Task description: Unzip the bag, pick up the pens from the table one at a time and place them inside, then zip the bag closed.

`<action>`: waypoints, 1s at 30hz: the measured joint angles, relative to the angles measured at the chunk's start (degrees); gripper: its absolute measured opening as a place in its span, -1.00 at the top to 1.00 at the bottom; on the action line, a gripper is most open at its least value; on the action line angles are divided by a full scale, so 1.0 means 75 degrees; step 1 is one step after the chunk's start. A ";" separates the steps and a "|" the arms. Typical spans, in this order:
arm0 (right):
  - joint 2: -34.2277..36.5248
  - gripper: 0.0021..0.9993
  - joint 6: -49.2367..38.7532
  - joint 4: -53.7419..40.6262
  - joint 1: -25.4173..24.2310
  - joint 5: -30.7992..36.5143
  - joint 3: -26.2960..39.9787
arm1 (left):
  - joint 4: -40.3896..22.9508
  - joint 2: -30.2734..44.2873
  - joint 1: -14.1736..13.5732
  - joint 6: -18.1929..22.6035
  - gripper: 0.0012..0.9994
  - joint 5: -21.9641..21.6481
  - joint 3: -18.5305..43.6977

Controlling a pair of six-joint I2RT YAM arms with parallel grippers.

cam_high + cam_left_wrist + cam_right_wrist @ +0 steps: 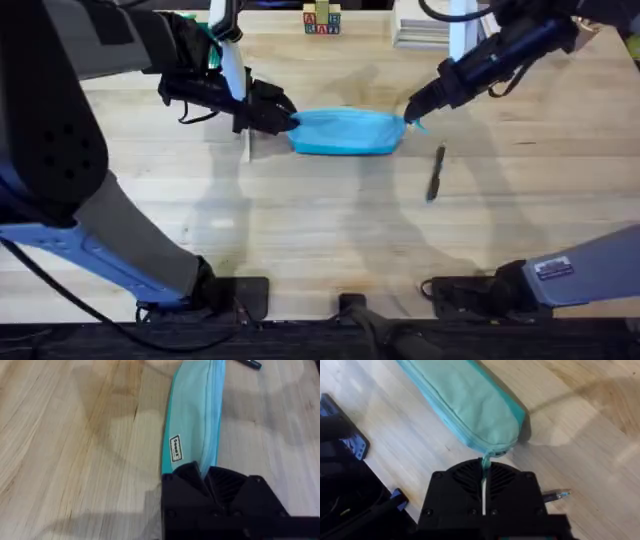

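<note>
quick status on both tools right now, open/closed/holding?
Left tool: closed on the left end of the bag.
Right tool: closed on the zipper pull at the bag's right end.

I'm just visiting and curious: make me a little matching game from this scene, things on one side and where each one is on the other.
Things:
1. left end effector
2. right end effector
3. pen
4. bag

Places:
A. lying loose on the table
B. clamped on the bag's left end
C. stretched between the two arms
D. pinching the zipper pull

Pairs: 1-B, 2-D, 3-A, 4-C
</note>
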 joint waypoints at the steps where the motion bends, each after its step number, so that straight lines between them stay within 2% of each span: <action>1: 0.0002 0.94 0.0002 -0.0045 0.0040 0.0017 0.0042 | 0.0000 -0.0001 -0.0003 -0.0001 0.92 -0.0001 0.0000; 10: 0.0002 0.94 0.0000 -0.0379 0.0172 0.0052 0.0742 | 0.0000 -0.0001 0.0050 -0.0002 0.92 -0.0066 0.0000; 30: 0.0001 0.94 0.0001 0.0024 0.0958 0.0055 0.0789 | 0.0002 -0.0001 0.0050 -0.0001 0.92 -0.0071 0.0000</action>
